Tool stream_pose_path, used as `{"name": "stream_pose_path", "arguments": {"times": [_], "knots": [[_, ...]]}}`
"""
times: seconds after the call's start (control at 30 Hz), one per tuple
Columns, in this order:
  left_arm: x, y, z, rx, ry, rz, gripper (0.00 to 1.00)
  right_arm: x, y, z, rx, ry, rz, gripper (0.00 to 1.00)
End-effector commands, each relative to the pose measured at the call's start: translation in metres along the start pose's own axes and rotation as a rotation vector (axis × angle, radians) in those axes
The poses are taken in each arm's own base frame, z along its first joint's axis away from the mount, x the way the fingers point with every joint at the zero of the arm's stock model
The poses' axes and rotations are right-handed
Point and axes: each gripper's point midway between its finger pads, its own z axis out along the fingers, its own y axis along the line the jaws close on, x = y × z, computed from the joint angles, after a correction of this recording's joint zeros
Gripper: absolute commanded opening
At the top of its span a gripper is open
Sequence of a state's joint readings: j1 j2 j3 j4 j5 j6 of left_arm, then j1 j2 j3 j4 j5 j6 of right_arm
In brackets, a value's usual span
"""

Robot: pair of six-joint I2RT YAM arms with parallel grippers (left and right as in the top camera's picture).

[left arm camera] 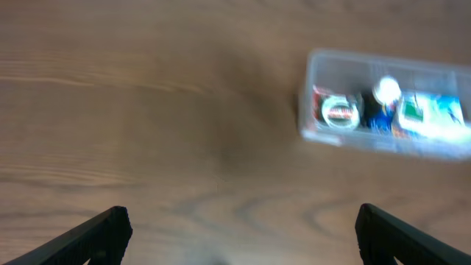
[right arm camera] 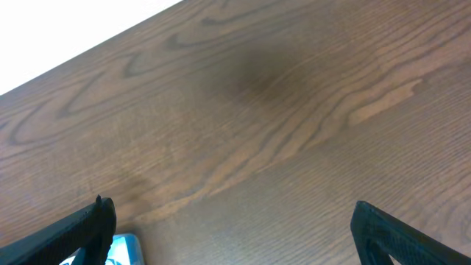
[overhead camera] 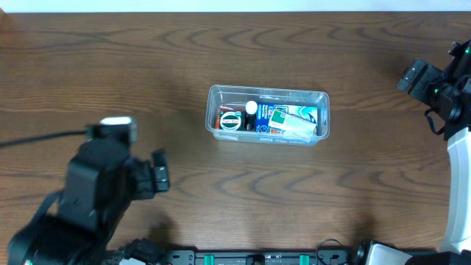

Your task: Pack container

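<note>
The container [overhead camera: 268, 90] sits centre of the table [overhead camera: 110, 66], loaded with small packets [overhead camera: 293, 118]. Left gripper [overhead camera: 159, 177] hangs at its 8 o'clock, right gripper [overhead camera: 418, 76] at 3 o'clock. Both are spread wide and empty, clear of the container, the left still moving and the right parked, likely because packing looks done.

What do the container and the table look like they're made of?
The container looks like clear glossy plastic: the items inside show through its walls and the rim catches light. The table looks like dark brown wood or a wood-look laminate, satin finish: grain swirls are plain, but which one cannot be told.
</note>
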State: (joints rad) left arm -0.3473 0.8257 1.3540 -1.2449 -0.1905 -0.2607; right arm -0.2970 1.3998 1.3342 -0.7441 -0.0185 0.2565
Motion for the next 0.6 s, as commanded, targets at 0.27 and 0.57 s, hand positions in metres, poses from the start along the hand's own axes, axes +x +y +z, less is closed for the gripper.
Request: {"name": "stream_pose_path", "arguments": {"times": [0.27,0.57], "knots": [[-0.014,0.005,0.033,0.108,-0.395,0.206,0.98,-0.003,-0.001,-0.002,0.003,-0.009,0.014,0.99],[0.005,0.007,0.065,0.124,-0.648,0.166,0.98,-0.003,-0.001,-0.002,0.003,-0.009,0.014,0.99]]}}
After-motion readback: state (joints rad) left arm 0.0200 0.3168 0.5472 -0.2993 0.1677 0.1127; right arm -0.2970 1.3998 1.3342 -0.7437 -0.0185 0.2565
